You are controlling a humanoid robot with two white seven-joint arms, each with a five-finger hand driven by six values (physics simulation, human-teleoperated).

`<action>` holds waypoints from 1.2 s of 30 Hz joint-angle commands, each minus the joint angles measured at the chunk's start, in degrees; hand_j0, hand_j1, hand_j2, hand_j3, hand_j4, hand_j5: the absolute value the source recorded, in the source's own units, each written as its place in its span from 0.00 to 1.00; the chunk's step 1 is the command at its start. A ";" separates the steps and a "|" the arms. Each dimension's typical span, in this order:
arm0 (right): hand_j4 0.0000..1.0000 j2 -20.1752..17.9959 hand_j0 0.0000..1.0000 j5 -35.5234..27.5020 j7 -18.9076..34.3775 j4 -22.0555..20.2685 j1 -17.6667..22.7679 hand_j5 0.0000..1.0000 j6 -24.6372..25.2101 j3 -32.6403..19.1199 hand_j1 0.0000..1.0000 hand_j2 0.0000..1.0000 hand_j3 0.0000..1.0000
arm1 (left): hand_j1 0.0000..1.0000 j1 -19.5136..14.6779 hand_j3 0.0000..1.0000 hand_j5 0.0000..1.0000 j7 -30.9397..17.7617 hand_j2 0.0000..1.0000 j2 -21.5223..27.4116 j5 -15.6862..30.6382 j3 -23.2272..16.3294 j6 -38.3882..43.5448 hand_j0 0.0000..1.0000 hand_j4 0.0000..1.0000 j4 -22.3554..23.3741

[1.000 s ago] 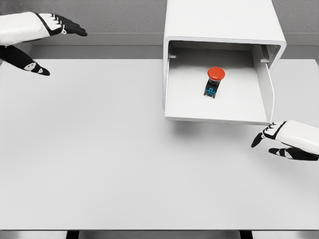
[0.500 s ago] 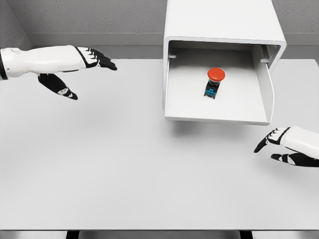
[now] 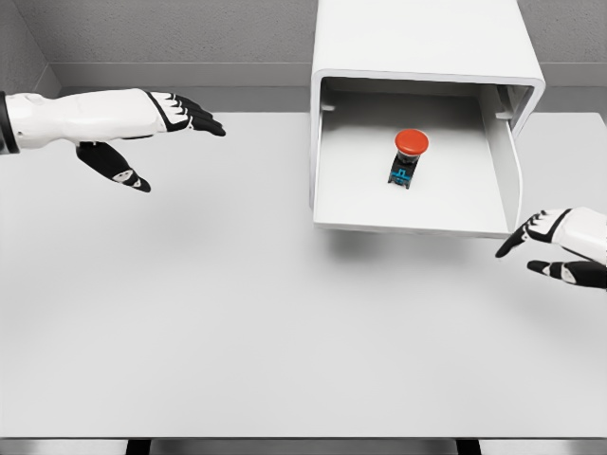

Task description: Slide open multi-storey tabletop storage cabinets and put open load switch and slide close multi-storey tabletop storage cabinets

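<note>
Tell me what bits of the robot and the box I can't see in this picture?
Head view only:
- Right robot hand: its arm and part of the hand are cut off by the right edge.
- Left robot hand: the arm is cut off by the left edge.
- Cabinet: its back is cut off by the top edge.
- Switch in the drawer: the blue marking is too small to read.

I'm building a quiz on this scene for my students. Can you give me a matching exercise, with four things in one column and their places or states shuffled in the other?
Things:
1. load switch
2. drawer
3. left hand
4. right hand

Places or states:
A. fingers spread, holding nothing, above the table's far left
B. slid out of the cabinet
C. open, near the picture's right edge, beside the drawer's front corner
D. standing inside the drawer, red button on top

Pairs: 1-D, 2-B, 3-A, 4-C
</note>
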 commanded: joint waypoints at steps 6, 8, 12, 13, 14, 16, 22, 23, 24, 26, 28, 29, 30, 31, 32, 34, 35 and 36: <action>0.60 -0.11 0.60 0.61 0.11 -0.02 -0.79 0.60 -0.52 4.35 0.60 0.60 0.60 | 1.00 0.00 1.00 1.00 0.03 1.00 -0.02 0.29 -0.27 0.16 1.00 1.00 0.07; 0.60 -0.29 0.60 0.61 0.11 0.06 -0.70 0.60 -0.52 3.92 0.60 0.60 0.60 | 1.00 0.00 1.00 1.00 0.03 1.00 -0.02 0.38 -0.18 0.16 1.00 1.00 0.07; 0.62 -0.29 0.62 -0.01 0.11 0.06 0.44 0.62 -0.52 -0.30 0.62 0.62 0.62 | 1.00 -0.09 1.00 1.00 0.03 1.00 -0.02 0.38 -0.18 0.16 1.00 1.00 0.07; 0.62 -0.29 0.62 -0.44 0.11 0.06 0.62 0.62 -0.52 -1.44 0.62 0.62 0.62 | 1.00 -0.09 1.00 1.00 0.03 1.00 -0.02 0.38 -0.18 0.16 1.00 1.00 0.07; 0.62 -0.29 0.62 -1.67 0.11 0.06 1.67 0.62 -0.52 -3.28 0.62 0.62 0.62 | 1.00 -0.09 1.00 1.00 0.03 1.00 -0.02 0.38 -0.18 0.16 1.00 1.00 0.07; 0.62 -0.20 0.62 -2.38 0.11 0.06 4.13 0.62 -0.52 -6.63 0.62 0.62 0.62 | 1.00 -0.09 1.00 1.00 0.03 1.00 -0.11 0.38 -0.18 0.16 1.00 1.00 0.07; 0.63 0.24 0.63 -3.44 0.11 0.06 6.68 0.63 -0.52 -6.72 0.63 0.63 0.63 | 1.00 -0.09 1.00 1.00 0.03 1.00 -0.02 0.38 -0.18 0.16 1.00 1.00 0.16; 0.60 -0.02 0.60 -3.35 0.11 -0.02 7.56 0.60 -0.52 -6.63 0.60 0.60 0.60 | 1.00 0.00 1.00 1.00 0.03 1.00 -0.11 0.38 -0.18 0.16 1.00 1.00 0.07; 0.60 -0.20 0.60 -3.26 0.11 -0.02 7.56 0.60 -0.52 -6.63 0.60 0.60 0.60 | 1.00 -0.09 1.00 1.00 0.03 1.00 -0.11 0.38 -0.27 0.16 1.00 1.00 0.07; 0.60 -1.87 0.60 -2.91 0.11 -0.02 5.98 0.60 -0.52 -4.53 0.60 0.60 0.60 | 1.00 -0.09 1.00 1.00 0.03 1.00 -0.11 0.37 -0.27 0.16 1.00 1.00 0.07; 0.60 -2.40 0.60 -2.91 0.11 -0.02 1.68 0.60 -0.52 1.36 0.60 0.60 0.60 | 1.00 -0.09 1.00 1.00 0.03 1.00 -0.11 0.38 -0.27 0.16 1.00 1.00 0.07; 0.60 -2.57 0.60 -2.82 0.11 -0.02 -0.78 0.60 -0.52 4.96 0.60 0.60 0.60 | 1.00 -0.09 1.00 1.00 0.03 1.00 -0.11 0.38 -0.27 0.16 1.00 1.00 0.07; 0.60 -2.57 0.60 -2.38 0.11 -0.02 -2.02 0.60 -0.52 6.99 0.60 0.60 0.60 | 1.00 -0.09 1.00 1.00 0.03 1.00 -0.11 0.29 -0.27 0.16 1.00 1.00 0.07; 0.60 -2.66 0.60 -1.68 0.11 -0.02 -2.81 0.60 -0.52 8.48 0.60 0.60 0.60 | 1.00 -0.09 1.00 1.00 0.03 1.00 -0.20 0.29 -0.27 0.16 1.00 1.00 0.07; 0.60 -2.66 0.60 -1.68 0.11 -0.02 -3.25 0.60 -0.52 9.01 0.60 0.60 0.60 | 1.00 -0.09 1.00 1.00 0.03 1.00 -0.28 0.29 -0.36 0.16 1.00 1.00 0.07; 0.60 -3.19 0.60 -1.15 0.11 -0.02 -3.25 0.60 -0.52 9.54 0.60 0.60 0.60 | 1.00 -0.09 1.00 1.00 0.03 1.00 -0.55 0.29 -0.80 0.16 1.00 1.00 0.16; 0.60 -3.19 0.60 -1.15 0.11 -0.02 -3.25 0.60 -0.52 9.54 0.60 0.60 0.60 | 1.00 -0.09 1.00 1.00 0.03 1.00 -0.55 0.29 -0.80 0.16 1.00 1.00 0.86; 0.60 -3.19 0.60 -1.15 0.11 -0.02 -3.34 0.60 -0.52 10.06 0.60 0.60 0.60 | 1.00 -0.18 1.00 1.00 0.03 1.00 -0.55 0.29 -0.89 0.16 1.00 1.00 1.48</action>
